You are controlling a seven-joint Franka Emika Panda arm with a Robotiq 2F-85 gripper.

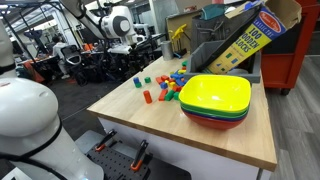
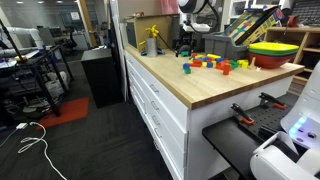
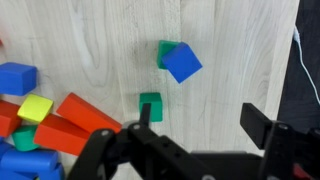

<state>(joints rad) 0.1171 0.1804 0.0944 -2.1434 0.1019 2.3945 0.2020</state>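
Note:
My gripper [image 3: 203, 120] is open and empty, hovering over the wooden table top [image 3: 230, 50]. Its left finger tip is beside a small green block [image 3: 150, 101]. Above that, a blue block [image 3: 183, 63] lies on top of another green block [image 3: 164, 49]. At the left edge lies a pile with a blue block [image 3: 15, 77], a yellow block [image 3: 35, 108] and red-orange bars [image 3: 80, 115]. In both exterior views the arm [image 1: 120, 24] [image 2: 195, 15] stands over the far end of the table, above the scattered blocks [image 1: 168, 86] [image 2: 208, 63].
A stack of yellow, green and red bowls [image 1: 215, 100] [image 2: 272, 50] stands next to the blocks. A tilted blocks box [image 1: 245, 38] and a grey bin [image 1: 215, 30] stand behind. The table edge [image 3: 297, 60] runs along the right of the wrist view.

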